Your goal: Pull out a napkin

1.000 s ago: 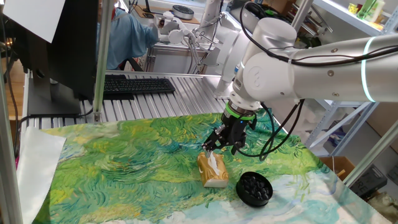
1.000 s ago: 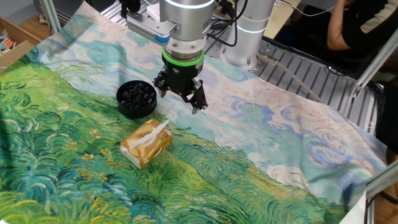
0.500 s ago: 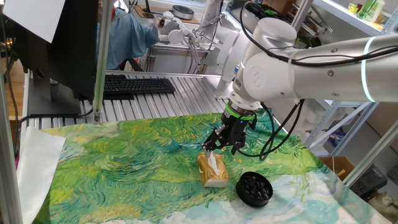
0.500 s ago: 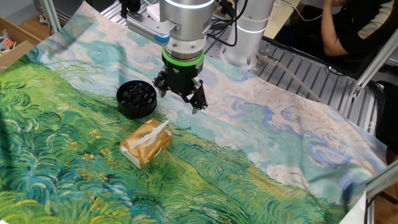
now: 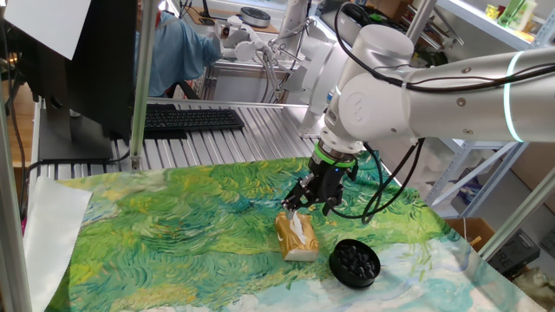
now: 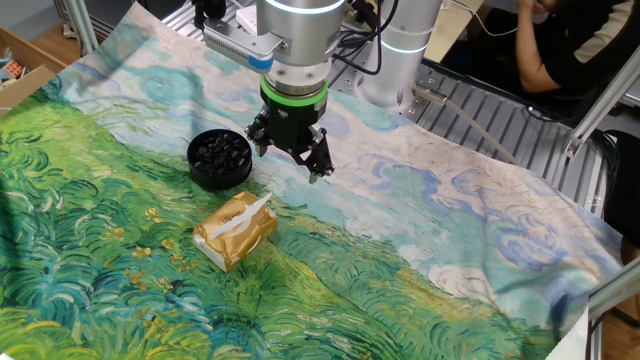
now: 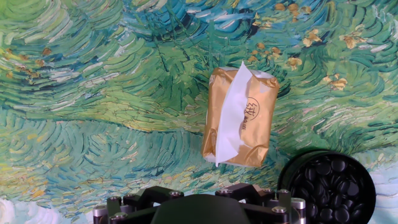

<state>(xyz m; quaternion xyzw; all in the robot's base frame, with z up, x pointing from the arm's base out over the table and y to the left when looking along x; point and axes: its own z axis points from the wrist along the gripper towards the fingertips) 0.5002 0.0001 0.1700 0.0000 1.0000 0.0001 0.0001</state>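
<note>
Gripper (image 6: 290,160) hanging over the tissue pack (image 7: 240,117)

Fingers spread, holding nothing (pretty clear gap). Napkin (image 7: 231,116) pokes from the pack, black round dish (image 6: 220,157) just beside.

The gripper (image 6: 290,160) hangs above the painted cloth (image 6: 420,250), fingers pointing down and spread apart, nothing between them. Below and to its left lies the tan pack (image 6: 235,231), flat on the cloth, with the white napkin (image 6: 247,215) poking from its top slot toward the gripper. The napkin looks clear of the fingers, though the angle makes the gap hard to judge. A black round dish (image 6: 220,157) sits just beside the gripper, near the pack. A seated person (image 6: 570,40) shows at the upper right.
</note>
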